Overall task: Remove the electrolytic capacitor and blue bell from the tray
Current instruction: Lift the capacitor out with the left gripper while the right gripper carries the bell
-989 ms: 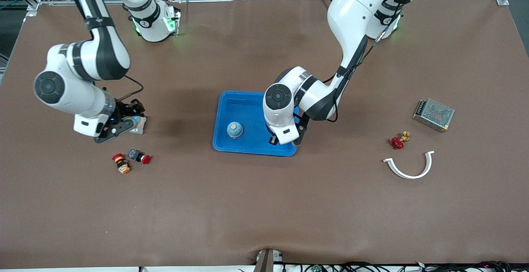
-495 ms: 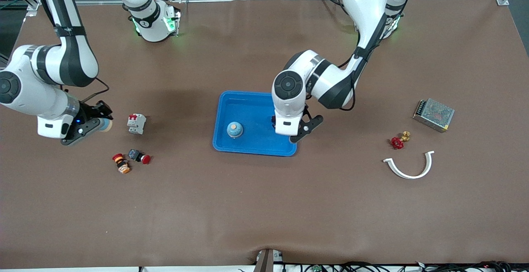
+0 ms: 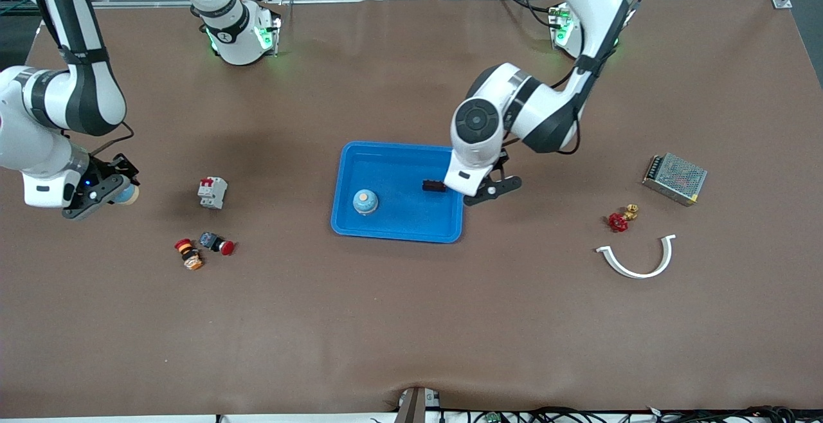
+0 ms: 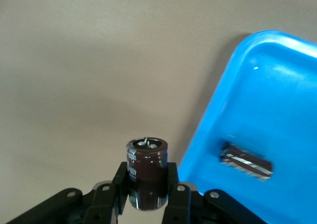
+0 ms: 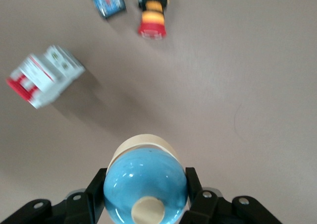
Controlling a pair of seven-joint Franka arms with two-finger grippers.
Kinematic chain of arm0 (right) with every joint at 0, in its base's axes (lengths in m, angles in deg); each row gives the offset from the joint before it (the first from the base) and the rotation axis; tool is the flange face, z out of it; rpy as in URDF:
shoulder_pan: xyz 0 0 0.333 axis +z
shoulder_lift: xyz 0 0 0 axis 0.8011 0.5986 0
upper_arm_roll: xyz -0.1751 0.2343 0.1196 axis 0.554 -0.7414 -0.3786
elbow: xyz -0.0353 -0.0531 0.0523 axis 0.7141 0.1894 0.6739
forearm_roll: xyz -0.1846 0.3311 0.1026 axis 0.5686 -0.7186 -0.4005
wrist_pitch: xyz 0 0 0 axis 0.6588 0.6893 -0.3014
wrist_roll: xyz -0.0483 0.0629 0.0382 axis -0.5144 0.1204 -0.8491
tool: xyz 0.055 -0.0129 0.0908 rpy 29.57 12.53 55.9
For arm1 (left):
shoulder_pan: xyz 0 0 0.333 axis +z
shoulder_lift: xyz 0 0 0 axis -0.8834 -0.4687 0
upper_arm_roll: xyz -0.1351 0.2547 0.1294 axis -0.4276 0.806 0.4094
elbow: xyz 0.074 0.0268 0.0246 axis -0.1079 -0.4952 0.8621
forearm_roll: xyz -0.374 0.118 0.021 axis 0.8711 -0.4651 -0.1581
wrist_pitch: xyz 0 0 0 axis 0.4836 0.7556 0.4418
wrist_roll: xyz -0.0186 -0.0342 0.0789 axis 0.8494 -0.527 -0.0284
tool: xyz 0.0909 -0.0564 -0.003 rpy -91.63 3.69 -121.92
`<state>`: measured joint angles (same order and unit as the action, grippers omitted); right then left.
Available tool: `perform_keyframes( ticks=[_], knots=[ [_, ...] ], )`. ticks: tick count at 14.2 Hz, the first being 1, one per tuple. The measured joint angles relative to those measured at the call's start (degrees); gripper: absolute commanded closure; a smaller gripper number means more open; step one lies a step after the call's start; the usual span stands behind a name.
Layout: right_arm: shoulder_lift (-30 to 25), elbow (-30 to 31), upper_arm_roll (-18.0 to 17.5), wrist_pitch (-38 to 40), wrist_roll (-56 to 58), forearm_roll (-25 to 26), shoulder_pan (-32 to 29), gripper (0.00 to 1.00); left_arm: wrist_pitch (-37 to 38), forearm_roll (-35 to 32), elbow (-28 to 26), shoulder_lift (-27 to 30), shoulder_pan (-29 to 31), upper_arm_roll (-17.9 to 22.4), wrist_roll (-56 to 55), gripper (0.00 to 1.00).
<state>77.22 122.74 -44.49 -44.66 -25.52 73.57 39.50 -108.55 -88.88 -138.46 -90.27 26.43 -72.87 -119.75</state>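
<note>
Left claw (image 4: 147, 196) was clamped on a dark brown cylindrical electrolytic capacitor (image 4: 146, 172), held in the air over the table (image 3: 411, 320) just off the bright blue rectangular plastic tray (image 3: 398, 230), mid-frame in the front view. Right claw (image 5: 144, 204) gripped a glossy blue dome bell with a tan knob (image 5: 145, 187), at the frame's left edge, over bare table near a white-and-red breaker block (image 3: 212, 192). A second blue bell (image 3: 364, 202) and a second dark capacitor (image 3: 433, 186) lay in the tray. Step in hand: carry-out. Next, probably lower and release both.

no legible text on anything
</note>
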Motion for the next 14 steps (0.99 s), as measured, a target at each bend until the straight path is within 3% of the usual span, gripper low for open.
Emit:
perform_keyframes(
  ticks=[4, 6, 9, 14],
  knots=[
    [2.1, 2.6, 0.0, -3.4, 2.6, 0.1, -3.0, 0.52, -9.0, 0.0, -16.5, 10.3, 2.9, 0.0, 12.2, 1.00],
    [3.8, 3.9, -0.1, -6.9, 2.6, 0.1, -3.3, 0.52, -12.2, 0.0, -22.2, 13.4, 3.6, 0.0, 16.0, 1.00],
    [6.0, 6.2, -0.1, -11.1, 2.6, 0.1, -3.7, 0.52, -16.3, 0.0, -27.0, 14.6, 4.0, 0.0, 20.8, 1.00],
    [8.9, 6.5, -0.1, -14.4, 2.6, 0.1, -3.8, 0.52, -29.7, 0.0, -36.2, 14.5, 4.0, 0.0, 23.6, 1.00]
  ],
)
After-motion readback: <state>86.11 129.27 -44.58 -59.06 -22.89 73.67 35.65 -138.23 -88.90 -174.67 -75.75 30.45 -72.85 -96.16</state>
